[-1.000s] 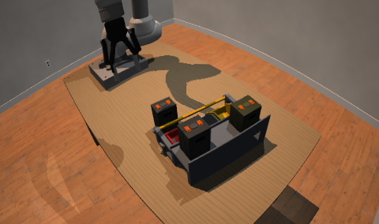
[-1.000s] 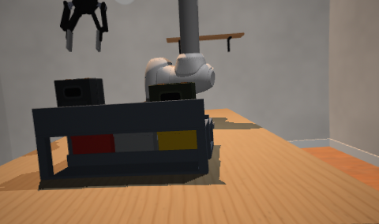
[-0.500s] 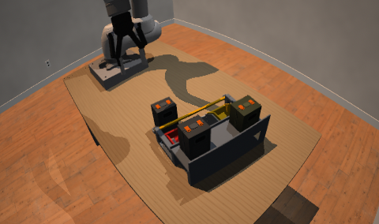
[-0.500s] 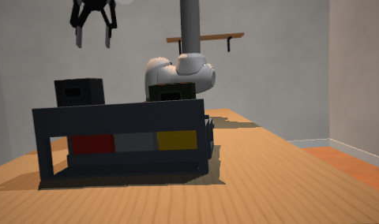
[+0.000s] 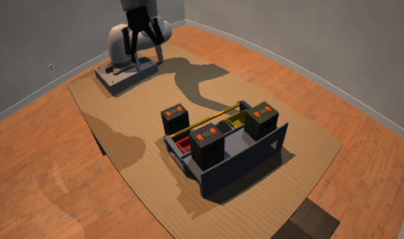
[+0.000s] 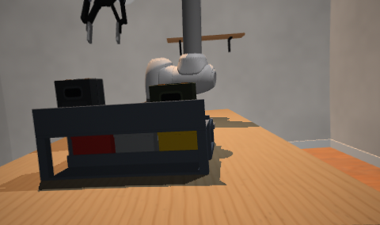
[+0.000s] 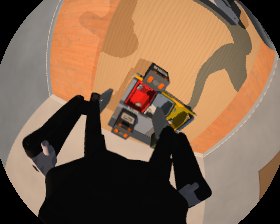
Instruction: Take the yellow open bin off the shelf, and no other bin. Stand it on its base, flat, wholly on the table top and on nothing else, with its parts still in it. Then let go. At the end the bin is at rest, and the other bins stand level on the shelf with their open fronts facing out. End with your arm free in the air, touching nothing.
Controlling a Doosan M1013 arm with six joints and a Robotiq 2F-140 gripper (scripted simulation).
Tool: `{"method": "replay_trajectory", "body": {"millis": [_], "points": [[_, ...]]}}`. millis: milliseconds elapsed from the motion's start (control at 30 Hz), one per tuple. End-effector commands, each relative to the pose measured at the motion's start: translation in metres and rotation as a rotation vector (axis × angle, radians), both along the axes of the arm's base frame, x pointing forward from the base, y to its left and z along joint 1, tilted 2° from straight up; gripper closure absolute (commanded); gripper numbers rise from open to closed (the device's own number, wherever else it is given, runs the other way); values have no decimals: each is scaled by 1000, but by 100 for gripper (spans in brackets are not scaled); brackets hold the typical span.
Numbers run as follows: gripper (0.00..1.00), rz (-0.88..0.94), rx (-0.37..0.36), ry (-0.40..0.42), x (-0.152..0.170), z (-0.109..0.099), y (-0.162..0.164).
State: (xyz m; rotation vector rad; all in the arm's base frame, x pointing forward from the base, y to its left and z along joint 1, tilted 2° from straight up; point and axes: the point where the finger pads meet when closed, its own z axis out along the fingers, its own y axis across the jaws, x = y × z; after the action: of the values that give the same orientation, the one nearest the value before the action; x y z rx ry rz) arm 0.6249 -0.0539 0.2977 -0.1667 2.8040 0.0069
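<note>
The yellow open bin (image 5: 236, 119) sits in the dark blue shelf (image 5: 231, 147), at the end next to the olive box; its back shows in the exterior view (image 6: 177, 140) and it shows in the wrist view (image 7: 180, 115). A red bin (image 5: 184, 145) and a grey bin (image 6: 135, 143) stand in the same shelf. My gripper (image 6: 103, 35) hangs high above the table, well above the shelf, open and empty. In the top view the gripper (image 5: 145, 48) is near the arm's base. In the wrist view its fingers frame the shelf far below.
Two black boxes (image 5: 207, 147) (image 5: 175, 119) and an olive box (image 5: 262, 119) stand on or by the shelf. A yellow bar (image 5: 204, 120) runs along the shelf front. The arm's base (image 5: 124, 71) stands at the table's far end. A wall shelf (image 6: 206, 38) hangs behind.
</note>
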Motion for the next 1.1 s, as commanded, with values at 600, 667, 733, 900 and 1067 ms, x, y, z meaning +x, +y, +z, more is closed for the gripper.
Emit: {"method": "replay_trajectory", "body": {"millis": [600,667,733,900,1067], "points": [[43,-1,1,0,-16,31,71],[43,-1,1,0,-20,39,89],[43,-1,1,0,-20,39,89],[43,-1,1,0,-20,39,89],[43,-1,1,0,-20,39,89]]}}
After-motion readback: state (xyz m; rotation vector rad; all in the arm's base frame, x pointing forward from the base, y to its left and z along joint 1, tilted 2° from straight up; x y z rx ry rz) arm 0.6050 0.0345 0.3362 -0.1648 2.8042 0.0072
